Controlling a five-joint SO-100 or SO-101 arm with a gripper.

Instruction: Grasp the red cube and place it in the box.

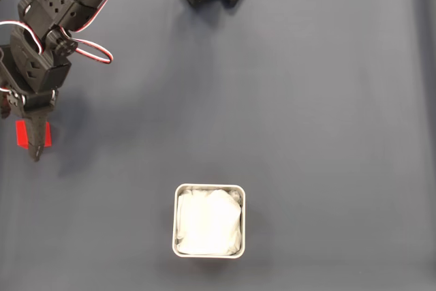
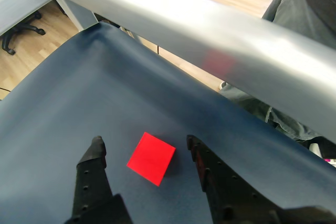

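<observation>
In the wrist view the gripper (image 2: 144, 148) is spread wide, its two black fingers (image 2: 94, 156) on either side of the red cube (image 2: 151, 158) without touching it. The cube lies on the dark blue mat (image 1: 306, 114), well apart from the box (image 1: 209, 220).

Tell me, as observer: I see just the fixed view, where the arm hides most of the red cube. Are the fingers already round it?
Observer: In the wrist view the red cube lies on the mat between the two fingers, touching neither.
Operator: So the gripper is open?
Observer: Yes, the gripper is open, wider than the cube.
Operator: Is the cube square to it?
Observer: No; it sits turned, one corner pointing toward the right finger.
Operator: Anything beyond the mat?
Observer: A grey metal rail, then wooden floor.
</observation>
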